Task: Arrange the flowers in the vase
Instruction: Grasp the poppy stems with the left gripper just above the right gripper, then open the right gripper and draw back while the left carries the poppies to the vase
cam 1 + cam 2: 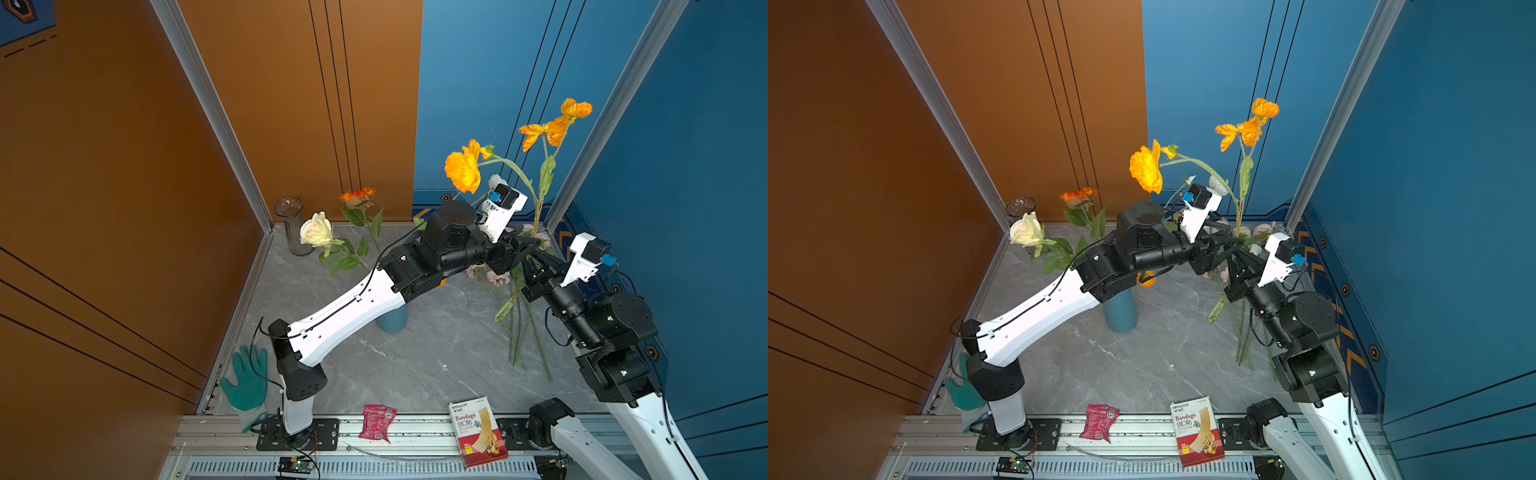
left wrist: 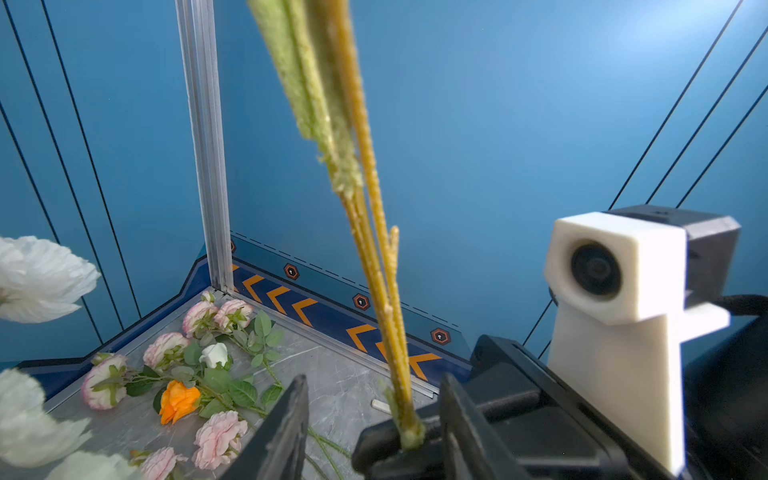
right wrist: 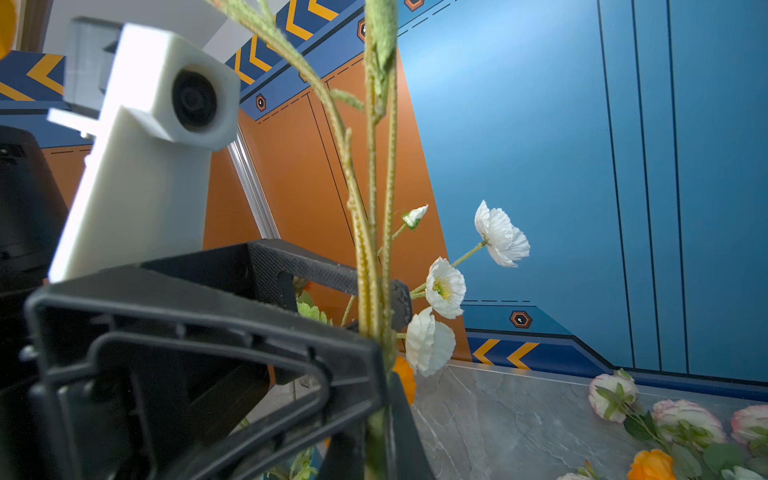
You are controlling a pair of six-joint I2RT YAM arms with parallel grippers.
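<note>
Several flowers look placed to me: a cream rose (image 1: 316,229) and an orange bloom (image 1: 357,196) lean out beside the left arm. I judge their stems run down into the blue vase (image 1: 392,321), though the arm hides its mouth. White poppies (image 3: 444,286) show beyond the left pincer in the right wrist view; I cannot tell what holds them. A clear glass vase (image 1: 289,222) in the back corner looks empty. Plenty is left: pink peonies (image 2: 218,436), a small white rose (image 2: 215,354) and an orange rose (image 2: 178,401) lie on the desk (image 2: 345,386) by the blue wall.

The orange poppy sprig (image 1: 462,169) is up in the air, roughly upright, its stems clenched in the right pincer (image 2: 405,440). My left arm stretches across the desk over the blue vase and sets the left pincer (image 2: 374,380) around the same stems, just beside the right one. Its jaws stand apart on either side, not touching the stems. I read this as a handover between arms, not yet made
</note>
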